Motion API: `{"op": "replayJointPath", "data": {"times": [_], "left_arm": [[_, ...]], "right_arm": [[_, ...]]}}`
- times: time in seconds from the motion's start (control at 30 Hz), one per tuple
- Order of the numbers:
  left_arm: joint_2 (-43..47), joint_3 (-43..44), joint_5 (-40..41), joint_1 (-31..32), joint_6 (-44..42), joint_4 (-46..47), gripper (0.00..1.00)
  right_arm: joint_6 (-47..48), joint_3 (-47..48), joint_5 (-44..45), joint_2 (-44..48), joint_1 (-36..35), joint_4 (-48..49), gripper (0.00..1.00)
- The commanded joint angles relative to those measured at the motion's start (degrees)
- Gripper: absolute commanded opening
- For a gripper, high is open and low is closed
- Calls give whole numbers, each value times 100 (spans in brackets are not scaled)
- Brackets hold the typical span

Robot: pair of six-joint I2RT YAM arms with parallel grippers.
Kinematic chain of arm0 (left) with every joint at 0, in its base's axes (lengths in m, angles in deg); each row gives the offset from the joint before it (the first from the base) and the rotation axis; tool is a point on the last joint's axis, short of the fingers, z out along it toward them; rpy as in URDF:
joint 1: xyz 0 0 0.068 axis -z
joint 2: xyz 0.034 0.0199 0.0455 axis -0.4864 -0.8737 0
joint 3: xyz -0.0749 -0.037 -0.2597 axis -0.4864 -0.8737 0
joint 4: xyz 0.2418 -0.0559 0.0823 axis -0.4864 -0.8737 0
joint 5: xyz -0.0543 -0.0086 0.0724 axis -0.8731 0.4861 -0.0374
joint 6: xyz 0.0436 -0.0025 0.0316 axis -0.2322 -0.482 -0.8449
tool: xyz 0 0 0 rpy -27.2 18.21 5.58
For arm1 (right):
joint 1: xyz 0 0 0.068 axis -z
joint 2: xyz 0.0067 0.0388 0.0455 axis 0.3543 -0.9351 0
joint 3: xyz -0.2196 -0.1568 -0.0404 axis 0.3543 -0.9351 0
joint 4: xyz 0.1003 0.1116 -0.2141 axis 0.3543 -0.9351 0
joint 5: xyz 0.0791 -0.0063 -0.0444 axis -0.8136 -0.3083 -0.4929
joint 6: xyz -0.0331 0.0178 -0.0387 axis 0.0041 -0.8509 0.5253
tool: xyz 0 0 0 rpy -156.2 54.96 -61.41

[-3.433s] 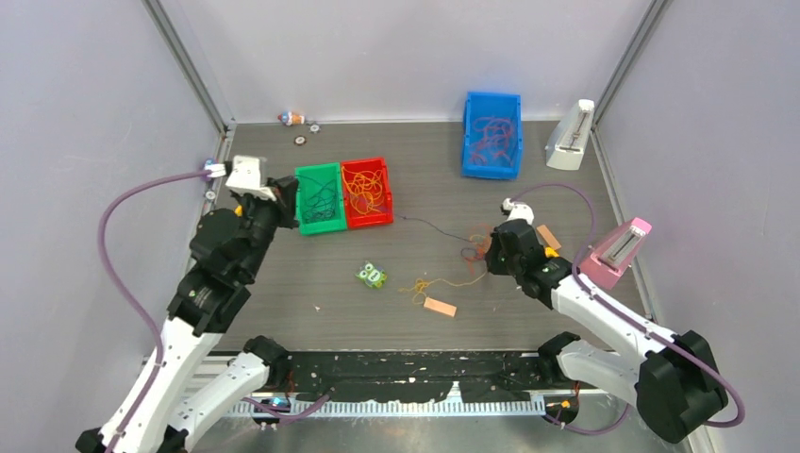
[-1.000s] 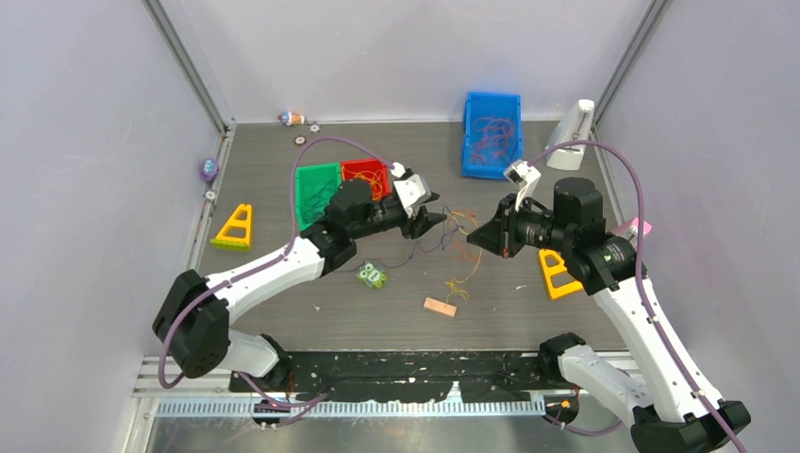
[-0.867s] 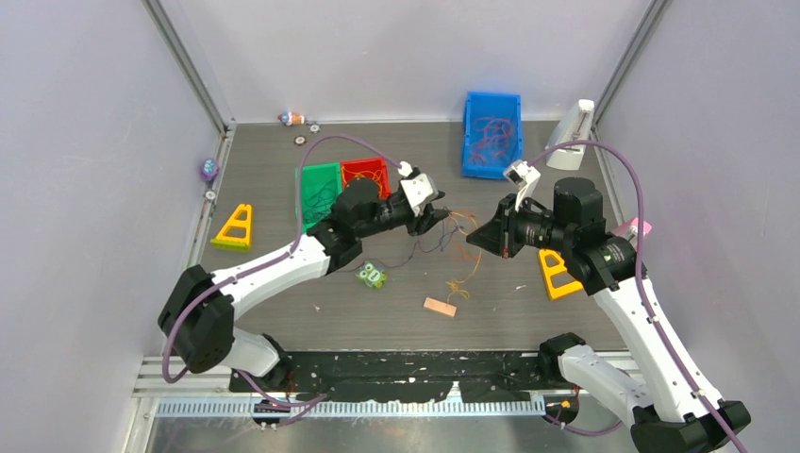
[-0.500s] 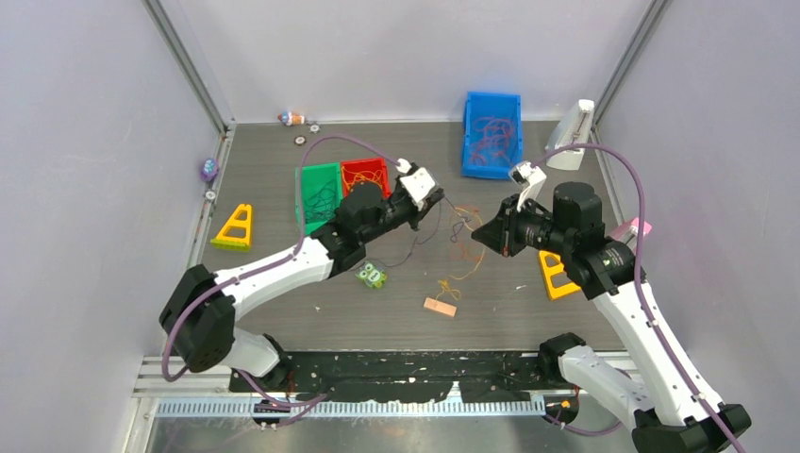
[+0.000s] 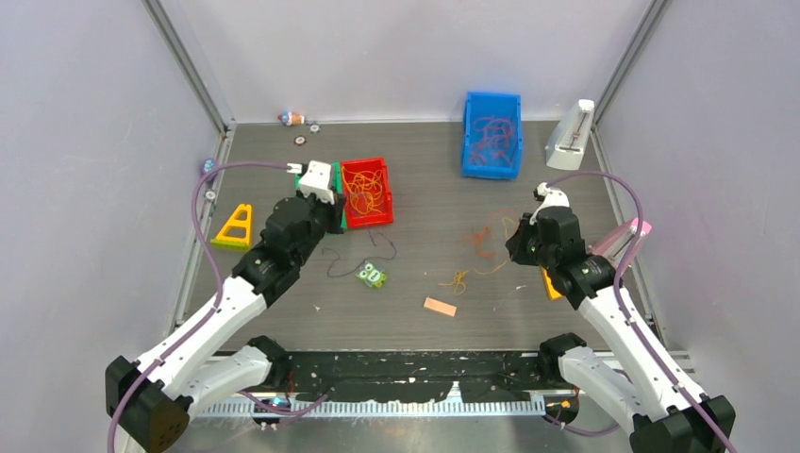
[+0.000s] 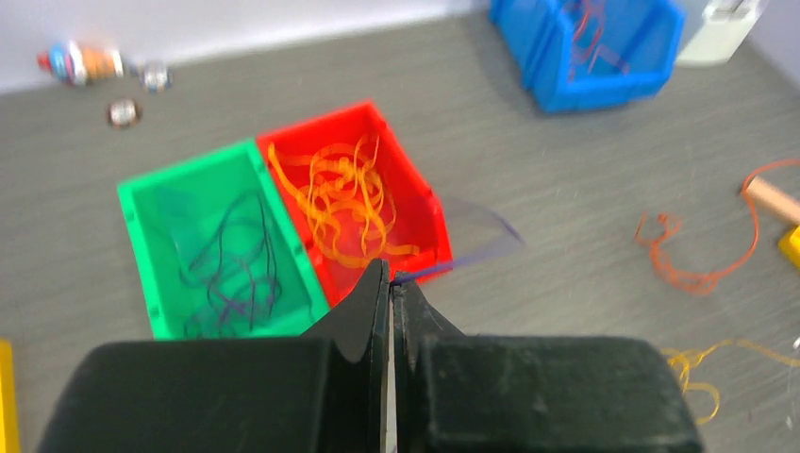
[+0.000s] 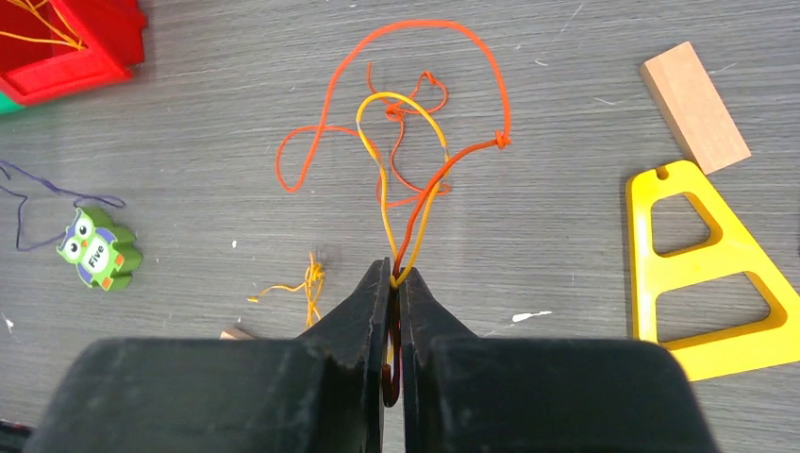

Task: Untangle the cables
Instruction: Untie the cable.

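My left gripper (image 6: 391, 278) is shut on a thin dark purple cable (image 6: 453, 267) at the near corner of the red bin (image 6: 321, 121). From above, that gripper (image 5: 333, 222) covers most of the green bin (image 5: 337, 198), and the purple cable (image 5: 354, 260) trails onto the table. My right gripper (image 7: 394, 278) is shut on a red-orange cable (image 7: 491, 75) and a yellow-orange cable (image 7: 406, 99), which loop together ahead of it. A small orange tangle (image 7: 307, 283) lies loose to its left. In the top view the right gripper (image 5: 517, 248) sits right of centre.
The green bin (image 6: 189, 175) holds dark cables, the red bin orange ones, the blue bin (image 5: 491, 170) red ones. An owl toy (image 5: 373, 275), a wooden block (image 5: 439, 307), yellow triangles (image 5: 234, 226) (image 7: 708, 264), a second block (image 7: 695, 106) and two metronomes (image 5: 569, 137) (image 5: 623, 241) stand around.
My left gripper shut on the purple cable and swung left to the bins, drawing it away from the others. My right gripper dropped lower and rightward with the orange and red cables.
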Motion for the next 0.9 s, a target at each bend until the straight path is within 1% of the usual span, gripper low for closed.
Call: {"op": "replayJointPath", "data": {"times": [0.0,0.17,0.23,0.27,0.3,0.33,0.37,0.4,0.43,0.47,0.53,0.7,0.77,0.87], "left_arm": [[35,-118,355,25,607,-1832,0],[90,-467,214,6,970,-2396,0],[12,-463,161,-15,1054,-2617,0],[-76,-425,81,-71,1104,-2749,0],[-187,-359,-66,-156,1167,-2952,0],[-336,-281,-219,-242,1204,-3066,0],[-470,-209,-365,-328,1233,-3151,0],[-657,-157,-470,-402,1258,-3202,0],[-807,-112,-565,-473,1281,-3228,0],[-925,-61,-640,-553,1306,-3268,0],[-1177,23,-716,-694,1417,-3327,0],[-1698,134,-760,-961,1508,-3248,3],[-1843,169,-671,-1012,1535,-3152,7],[-1967,159,-561,-1034,1587,-2934,16]], "right_arm": [[-144,-18,293,129,16,486,6],[-2,20,-33,-126,17,568,7],[137,57,-358,-278,18,578,16],[208,87,-751,-330,13,575,36],[383,167,-932,-452,2,554,46],[450,221,-1193,-509,-74,472,61],[619,330,-1254,-629,-155,434,66],[704,399,-1269,-690,-397,352,72],[812,537,-1222,-802,-545,321,74],[841,595,-1077,-851,-877,280,78],[875,792,-911,-998,-1339,280,81],[750,1139,-1263,-1561,-2016,680,83],[711,1264,-1302,-1827,-2208,811,84],[710,1390,-1449,-2212,-2366,1001,85]]}}
